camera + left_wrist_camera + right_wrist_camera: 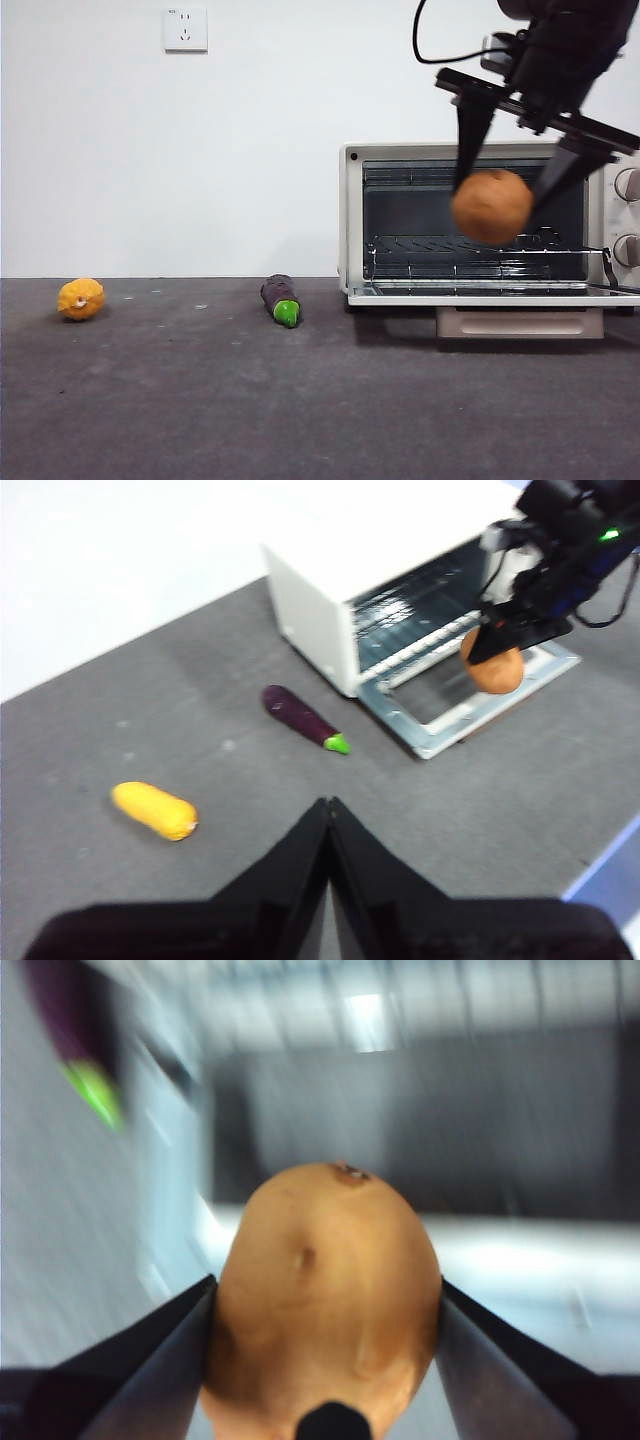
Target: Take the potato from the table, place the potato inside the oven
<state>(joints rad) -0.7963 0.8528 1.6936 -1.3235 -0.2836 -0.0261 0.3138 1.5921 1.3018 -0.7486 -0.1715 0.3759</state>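
The orange-brown potato (491, 206) hangs in the air in front of the open oven (352, 220), above its lowered door (490, 293). My right gripper (505, 170) is shut on the potato (325, 1295), one jaw on each side. The left wrist view shows the same potato (493, 667) over the oven door (470, 695), held by the right arm. My left gripper (328, 825) is shut with nothing in it and hovers high above the dark grey table (300, 400), away from the oven (310, 620).
A purple eggplant with a green tip (281, 299) lies left of the oven. A yellow-orange fruit (81, 298) rests at the far left. Two knobs (628, 184) sit on the oven's right side. A wire rack (470, 245) spans the oven cavity.
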